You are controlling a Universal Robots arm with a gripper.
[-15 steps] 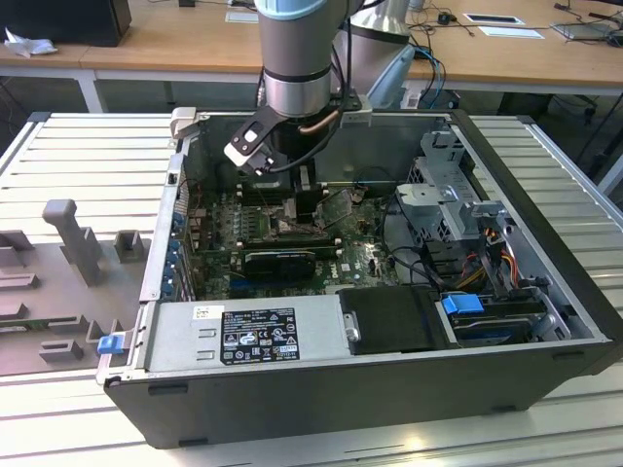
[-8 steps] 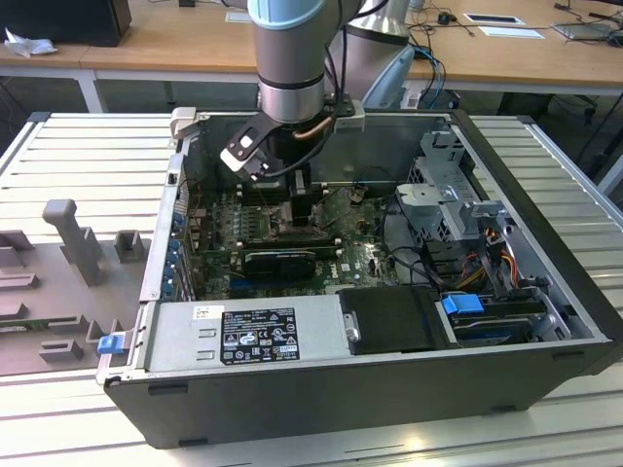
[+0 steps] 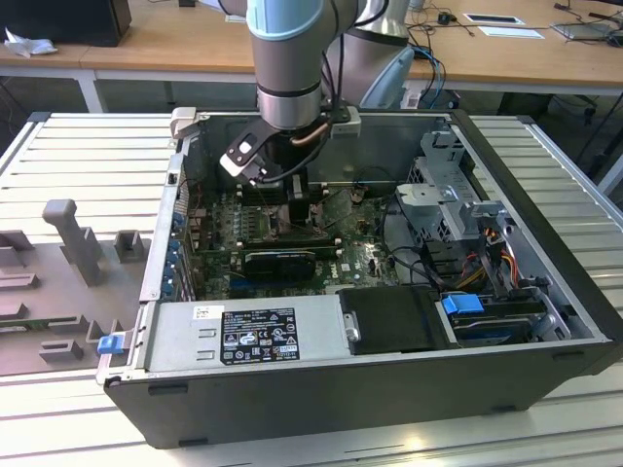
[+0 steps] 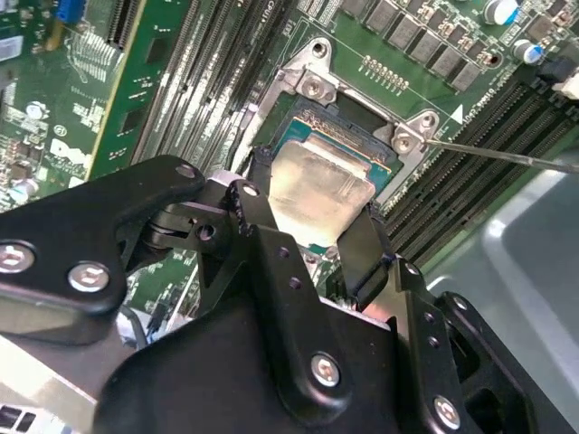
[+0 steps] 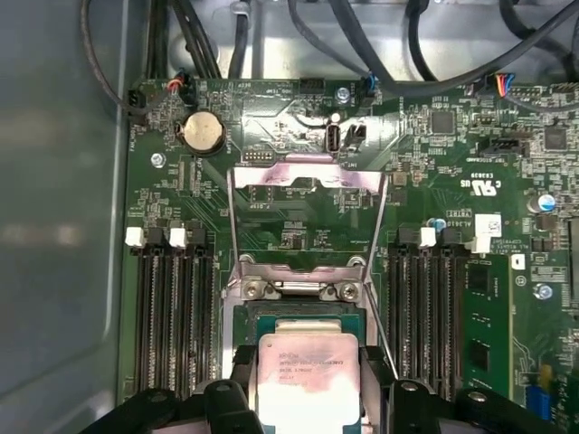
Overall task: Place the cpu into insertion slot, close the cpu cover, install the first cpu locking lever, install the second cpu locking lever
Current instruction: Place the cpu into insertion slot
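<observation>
Claw (image 4: 312, 215) clamped on cpu (image 4: 318, 188), chip between its fingers (image 4: 364, 249), over insertion slot (image 4: 336, 134)

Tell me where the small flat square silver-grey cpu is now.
In the first wrist view, the small square silver-grey cpu is held in the black gripper over the dark-framed square insertion slot, between the long black memory slots.

Memory slots (image 5: 172, 325) flank the insertion slot (image 5: 298, 312) (cpu cover (image 5: 308, 176) stands open).
</observation>
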